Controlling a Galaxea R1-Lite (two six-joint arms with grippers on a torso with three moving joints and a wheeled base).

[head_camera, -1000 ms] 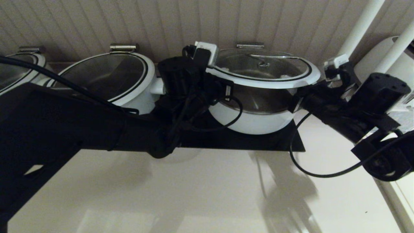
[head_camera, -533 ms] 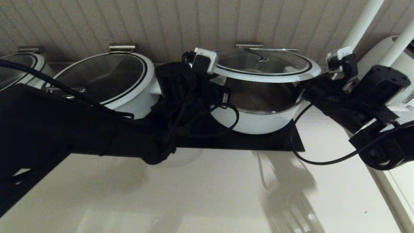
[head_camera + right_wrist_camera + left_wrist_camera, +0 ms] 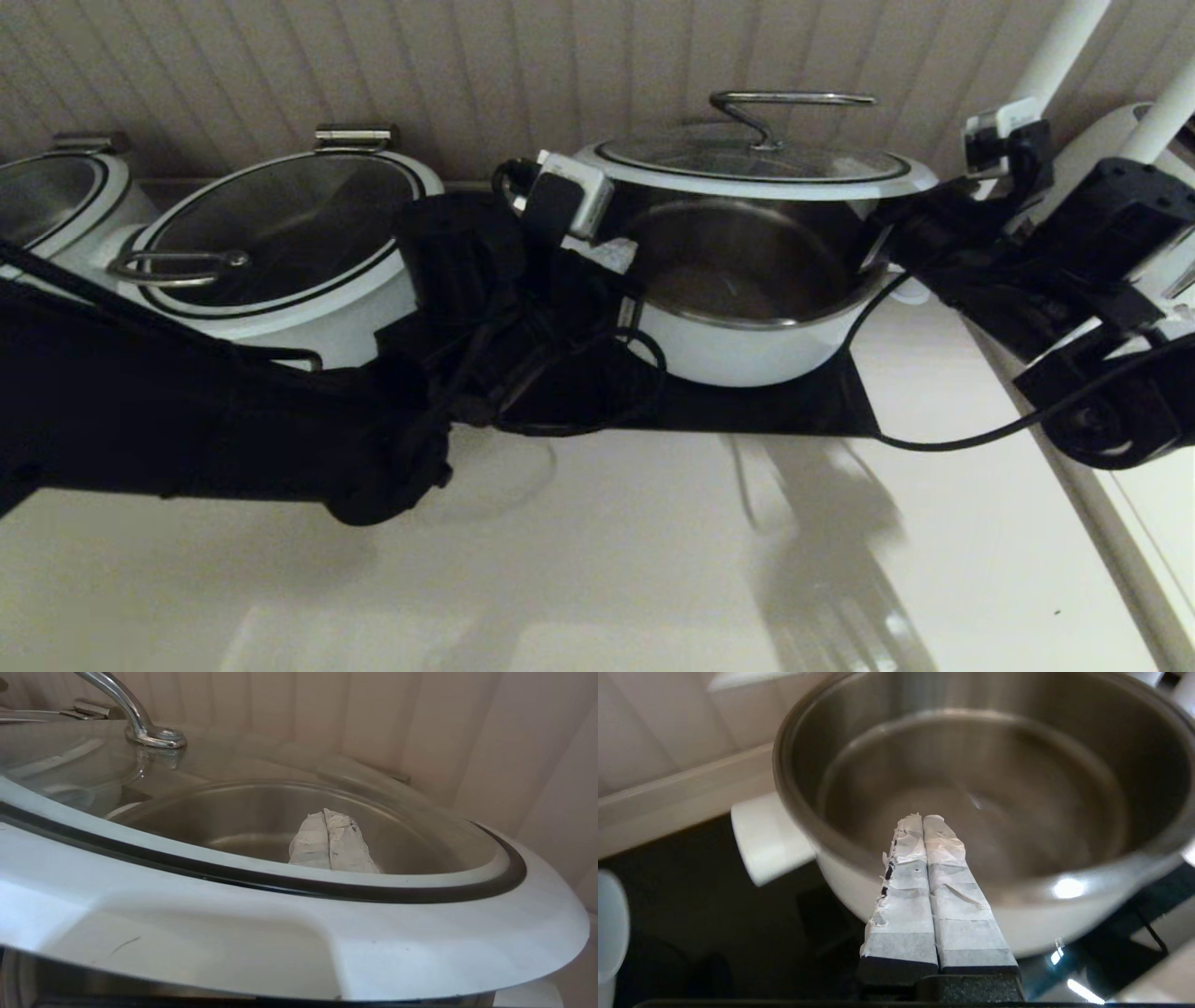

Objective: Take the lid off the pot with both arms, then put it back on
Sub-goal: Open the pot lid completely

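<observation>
The lid, glass with a wide white rim and a steel bar handle, is held raised above the pot, whose steel bowl lies open. My left gripper is shut under the lid's left edge; in the left wrist view its taped fingers are pressed together over the bowl, beside the pot's stubby handle. My right gripper is shut under the right edge. Its fingertips show through the glass, and the lid's rim lies across its fingers.
A similar white pot with a loop-handled lid stands just left of my left arm, and another is at the far left. The pot sits on a black cooktop. A white appliance stands at the right, and the panelled wall is close behind.
My right gripper has risen and lifted the lid's front edge further off the pot. The bowl's opening now shows wide beneath it.
</observation>
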